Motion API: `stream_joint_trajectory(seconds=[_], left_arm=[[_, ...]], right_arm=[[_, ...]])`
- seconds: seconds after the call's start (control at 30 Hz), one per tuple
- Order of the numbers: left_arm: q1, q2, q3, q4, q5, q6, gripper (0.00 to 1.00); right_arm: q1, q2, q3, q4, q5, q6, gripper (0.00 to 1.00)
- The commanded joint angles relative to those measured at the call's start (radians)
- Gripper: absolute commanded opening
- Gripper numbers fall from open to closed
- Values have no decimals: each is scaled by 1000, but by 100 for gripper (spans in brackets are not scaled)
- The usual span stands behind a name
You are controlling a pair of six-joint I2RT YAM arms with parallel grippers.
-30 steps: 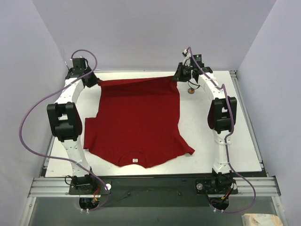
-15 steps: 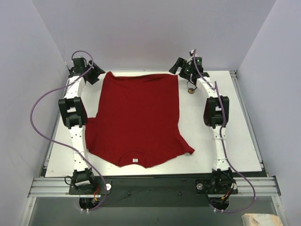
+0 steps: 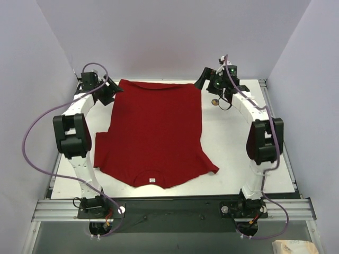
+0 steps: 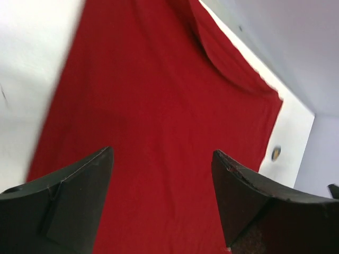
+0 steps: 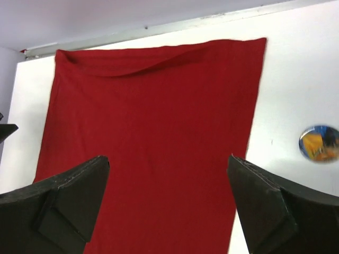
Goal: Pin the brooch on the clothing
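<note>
lying flat, t-shirt [image 3: 153, 132], brooch [image 5: 319, 143] beside it

White links on the left arm [image 3: 83, 170] and right arm [image 3: 253, 180], chunky black joint housings, black bases. Lilac cables [image 3: 24, 144] loop off both. Left hand [image 4: 161, 152], right hand [image 5: 168, 159]: matte black wedge fingers [image 4: 69, 201], edges faintly scuffed.

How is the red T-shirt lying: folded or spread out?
Spread out: the T-shirt lies flat on the table, both sleeves showing, collar label at the near edge. A slight ripple runs along its far hem.
</note>
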Motion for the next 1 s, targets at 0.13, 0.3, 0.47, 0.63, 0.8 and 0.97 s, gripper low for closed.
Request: stream_joint_trajectory(seconds=[0.13,0.3,0.47,0.63,0.8,0.97], left_arm=[[-109,-510,-438,-52,-169,179,79],[-242,-676,-653,-63,-218,190,78],[-337,-805,-835,-51,-223,177,77],[-416,-888,-924,-59,-232,157,76],[-483,-925,-981,-82,-255,145,76],[-497,-928,-1012,-89,-252,144,76]], right_arm=[[36,-397,-431,-190,92,5,88],[54,-513,-671,-290,150,20,85],[47,-619,-803,-403,272,25,82],[42,-633,-856,-477,278,68,62],[74,-604,-901,-488,234,77,49],[159,-570,-918,-492,250,103,46]])
